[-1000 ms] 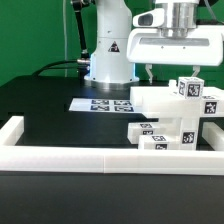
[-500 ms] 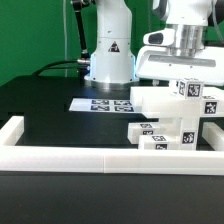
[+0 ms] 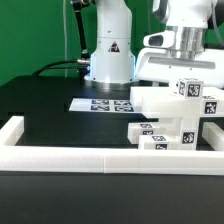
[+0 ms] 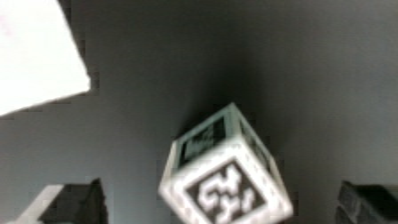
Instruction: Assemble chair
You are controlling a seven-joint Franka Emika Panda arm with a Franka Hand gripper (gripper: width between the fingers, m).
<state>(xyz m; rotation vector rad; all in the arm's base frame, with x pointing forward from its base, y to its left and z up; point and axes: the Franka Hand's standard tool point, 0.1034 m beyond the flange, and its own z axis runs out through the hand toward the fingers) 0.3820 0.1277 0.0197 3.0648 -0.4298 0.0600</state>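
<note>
The chair's white blocky pieces [image 3: 160, 112], each with small black-and-white tags, are piled at the exterior view's right, inside the border rail. A tagged post [image 3: 190, 88] sits on top of the pile. My gripper [image 3: 184, 72] hangs behind the pile, over another tagged post, and the pile hides its fingertips in the exterior view. In the wrist view the post [image 4: 217, 150] shows its tagged end between my two dark fingers [image 4: 71, 202]. The jaws stand wide apart, clear of the post on both sides. My gripper [image 4: 221, 208] is open and holds nothing.
The marker board [image 3: 104, 103] lies on the black table in front of the robot base [image 3: 108, 55]. The long white border rail [image 3: 90, 160] runs along the front and up both sides. Another white piece [image 4: 36, 55] shows in the wrist view.
My gripper has come down and shifted toward the exterior view's right, toward a post behind the pile. Over the last half second it has kept coming down. The parts have not moved.
</note>
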